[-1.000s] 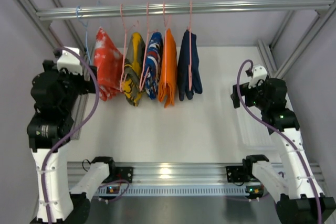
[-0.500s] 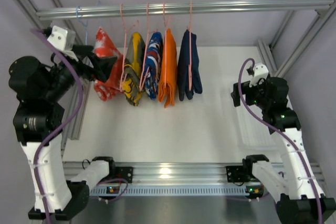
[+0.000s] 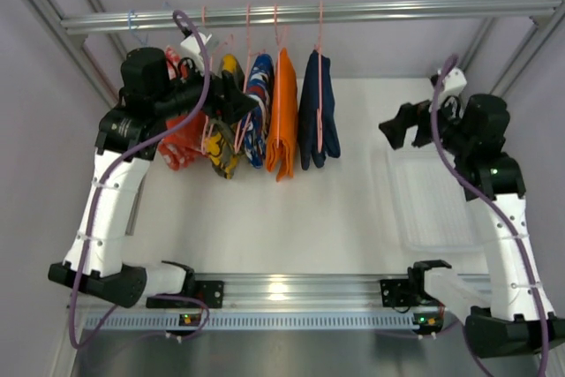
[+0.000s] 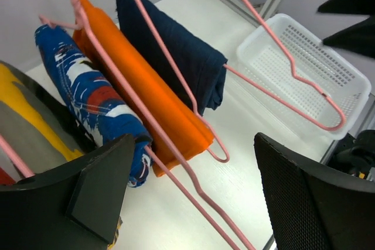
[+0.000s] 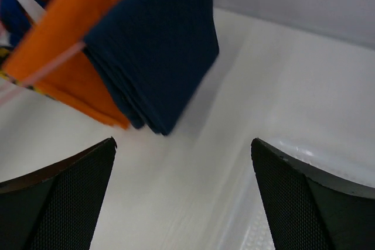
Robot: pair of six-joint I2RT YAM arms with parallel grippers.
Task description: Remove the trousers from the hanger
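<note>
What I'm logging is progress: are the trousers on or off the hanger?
On. The trousers hang folded over the pink hanger, hooked on the rail.

Dark navy trousers (image 3: 310, 121), pink hanger (image 3: 320, 33), plain orange garment (image 3: 282, 116), blue-red-white patterned garment (image 3: 258, 108), white basket (image 4: 304, 68)

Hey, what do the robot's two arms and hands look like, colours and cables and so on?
The left arm and right arm have white link shells with black joint housings, and a purple cable runs along each. The left hand and right hand are black, with wedge-shaped fingers faced in fine mesh texture.
</note>
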